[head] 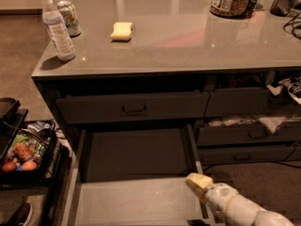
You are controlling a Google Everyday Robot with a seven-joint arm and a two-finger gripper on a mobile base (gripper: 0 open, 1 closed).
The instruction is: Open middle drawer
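The middle drawer (136, 202) stands pulled far out from the cabinet, low in the camera view, its pale grey floor bare at the front and its rear part in shadow under the counter (188, 41). The gripper (198, 181) hovers at the drawer's right wall, near the front, on a white arm coming in from the lower right; whether it is open or closed cannot be told. Directly above, the top drawer (131, 108) sits closed. On the counter's left end stand a water bottle (57, 29) and a can (69, 18), with a yellow sponge (122, 31) near them
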